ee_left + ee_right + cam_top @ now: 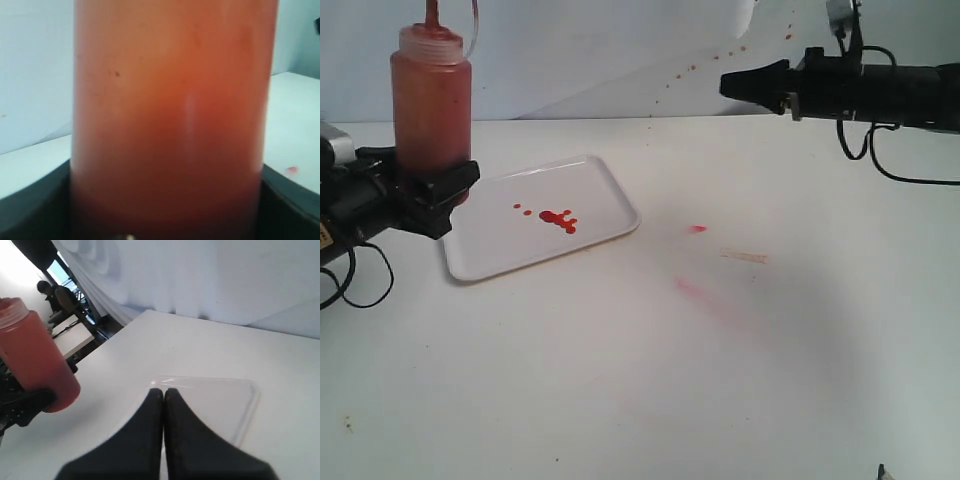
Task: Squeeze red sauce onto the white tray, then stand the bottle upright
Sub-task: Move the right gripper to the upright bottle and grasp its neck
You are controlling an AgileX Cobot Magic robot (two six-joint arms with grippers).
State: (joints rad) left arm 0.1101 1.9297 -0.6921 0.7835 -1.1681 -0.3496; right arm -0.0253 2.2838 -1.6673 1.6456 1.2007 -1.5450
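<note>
Nearest the camera in the exterior view, the lower half of the frame is bare white bench (620,400), with a few faint pinkish smears (692,288) right of centre. Further back, left of centre, the white tray (590,185) lies flat. The red sauce (558,219) sits on it as one glossy blob with small drops trailing to its left, so I judge the squeezing step done.

At the left edge, by the tray's upper-left corner, the left claw (445,195) is closed round the lower part of the bottle (430,110). The bottle stands upright with its nozzle pointing up out of the frame. The left wrist view shows it filling the space between the dark fingers (30,210). The bottle is held up clear of the bench.

Furthest back, in the upper right, the right claw (725,85) hangs well above the bench, its fingers pressed together and holding nothing.

The step in hand is passing the bottle to the right claw. The next move calls for holding it up while the right claw opens and takes hold of it. The left claw then needs to open evenly and draw back without nudging the bottle.
</note>
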